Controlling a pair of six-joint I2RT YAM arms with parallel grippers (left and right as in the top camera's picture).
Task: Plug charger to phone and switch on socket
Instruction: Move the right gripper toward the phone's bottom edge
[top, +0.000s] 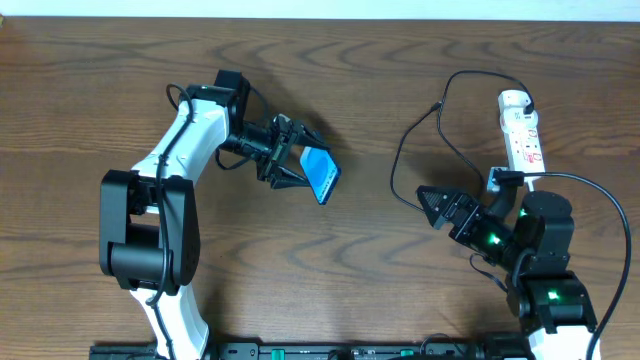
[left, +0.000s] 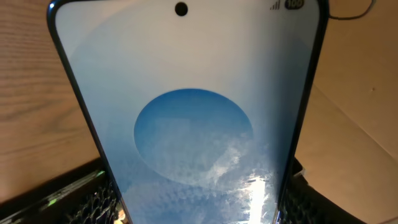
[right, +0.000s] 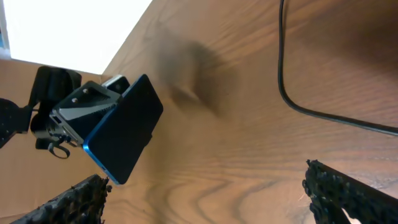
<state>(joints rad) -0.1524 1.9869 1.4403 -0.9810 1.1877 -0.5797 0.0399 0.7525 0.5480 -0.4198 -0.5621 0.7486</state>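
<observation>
Left claw (top: 303, 163) grips the phone (top: 321, 173) off the surface (top: 330, 280). Right claw (top: 428, 205) gapes empty beside the charger (top: 402, 150), whose cable trails toward the socket (top: 522, 128). Best to pinch the cable just behind its tip, so the connector can be steered.

On the phone (left: 199, 124) screen, seen from the left wrist, small signal bars (left: 274, 6) sit at one o'clock. Beside them is a dark badge (left: 296, 4) with digits that look like "100", cut off by the frame edge. Overhead, the red marks on the socket (top: 522, 130) at two o'clock are too small to read.
</observation>
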